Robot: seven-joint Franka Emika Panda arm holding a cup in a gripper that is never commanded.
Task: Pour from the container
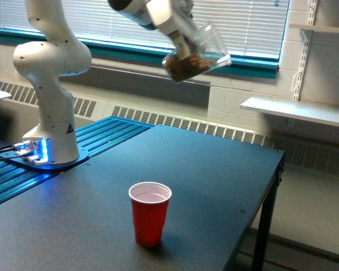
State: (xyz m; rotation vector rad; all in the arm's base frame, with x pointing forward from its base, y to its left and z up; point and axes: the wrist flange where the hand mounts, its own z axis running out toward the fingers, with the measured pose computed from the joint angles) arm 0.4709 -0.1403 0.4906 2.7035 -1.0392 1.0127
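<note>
**Clear cup of brown bits held tilted above the table**

Clear plastic forms the container (196, 52), which hangs high in the exterior view, in front of the window blinds (130, 20) and well above the dark table (214, 186). It is tilted, its mouth turned toward the exterior view's right, and brown granular bits lie heaped in its lower part. The gripper (183, 39) is clamped on the container from the upper left of the exterior view; its fingers are partly blurred, but the cup sits between them. The white arm (51, 73) rises from its base at the exterior view's left, where a blue light glows. A red cup (150, 213) with a white inside stands upright on the table, lower in the view and a little to the left of the container, well apart from it.
</note>
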